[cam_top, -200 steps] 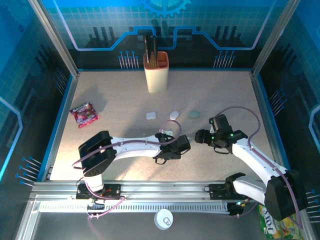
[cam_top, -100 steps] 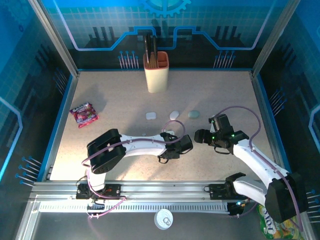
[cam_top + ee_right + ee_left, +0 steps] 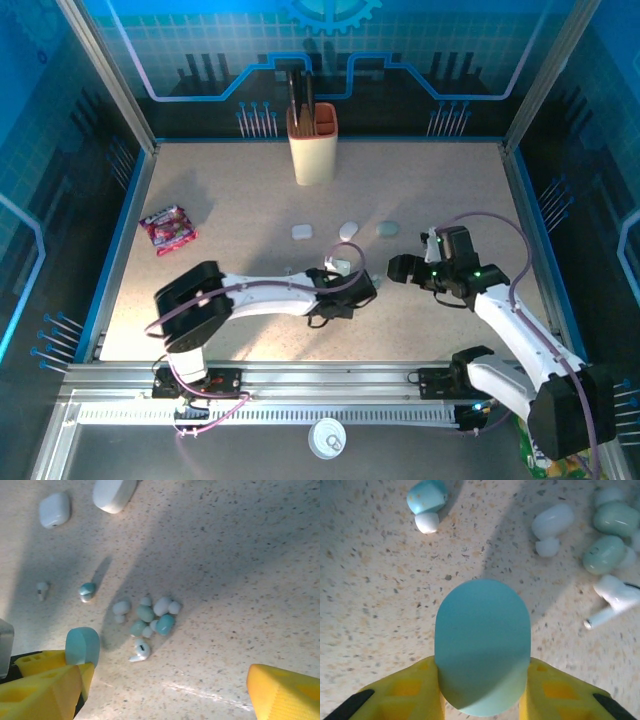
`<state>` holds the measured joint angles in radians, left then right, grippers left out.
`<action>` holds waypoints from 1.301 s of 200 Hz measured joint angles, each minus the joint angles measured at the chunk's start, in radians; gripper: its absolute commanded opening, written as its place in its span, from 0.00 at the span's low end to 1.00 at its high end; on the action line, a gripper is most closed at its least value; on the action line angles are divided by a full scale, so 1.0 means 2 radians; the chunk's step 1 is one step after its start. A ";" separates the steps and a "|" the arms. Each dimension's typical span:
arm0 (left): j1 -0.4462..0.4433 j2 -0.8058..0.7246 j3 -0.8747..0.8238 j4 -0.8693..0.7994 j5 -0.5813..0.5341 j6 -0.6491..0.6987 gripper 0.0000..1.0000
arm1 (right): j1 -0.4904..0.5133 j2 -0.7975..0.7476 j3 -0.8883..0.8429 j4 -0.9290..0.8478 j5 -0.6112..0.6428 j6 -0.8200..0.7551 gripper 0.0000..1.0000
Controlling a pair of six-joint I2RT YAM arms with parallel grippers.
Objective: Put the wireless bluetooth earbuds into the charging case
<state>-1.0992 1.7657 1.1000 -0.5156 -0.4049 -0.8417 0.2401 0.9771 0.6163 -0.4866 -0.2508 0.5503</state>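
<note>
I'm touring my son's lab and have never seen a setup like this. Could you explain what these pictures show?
Two white robot arms, the left arm and the right arm, are bolted at the near edge of a speckled table. The wide picture comes from a camera above and behind them. Each close-up comes from a camera on one wrist, looking past that arm's yellow fingers. On the table lie a cluster of tiny white and teal earbuds, a row of three small pebble-like cases, a peach holder with dark items and a pink snack packet. The left gripper is closed on a rounded teal case. The right gripper is open and holds nothing.
</note>
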 measured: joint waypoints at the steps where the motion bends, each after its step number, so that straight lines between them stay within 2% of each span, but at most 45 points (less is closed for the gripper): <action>1: 0.000 -0.002 -0.002 0.001 0.000 0.003 0.24 | -0.002 0.000 0.000 0.000 -0.003 0.000 0.86; 32: 0.000 -0.090 -0.028 0.030 0.000 0.117 0.23 | -0.043 -0.006 0.014 -0.027 -0.093 -0.005 0.85; 57: 0.001 -0.146 -0.058 0.063 0.009 0.214 0.23 | -0.055 -0.008 0.032 -0.051 -0.163 -0.015 0.81; 98: 0.006 -0.197 -0.112 0.107 0.081 0.356 0.26 | -0.054 -0.008 0.026 -0.045 -0.298 -0.016 0.76; 131: 0.009 -0.250 -0.144 0.153 0.142 0.435 0.26 | -0.031 -0.008 0.010 -0.031 -0.343 -0.009 0.74; 179: 0.014 -0.270 -0.147 0.190 0.179 0.486 0.26 | 0.016 -0.008 -0.006 -0.001 -0.358 0.017 0.69; 223: 0.015 -0.264 -0.147 0.196 0.189 0.492 0.26 | 0.039 -0.002 -0.007 0.035 -0.366 0.034 0.62; 260: 0.015 -0.261 -0.147 0.197 0.198 0.492 0.26 | 0.051 0.018 -0.007 0.054 -0.365 0.045 0.48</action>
<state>-1.0687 1.2446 0.8062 -0.1223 -0.0093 0.1417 0.3412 1.0138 0.6025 -0.3782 -0.9817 0.6399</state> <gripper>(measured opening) 0.335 0.510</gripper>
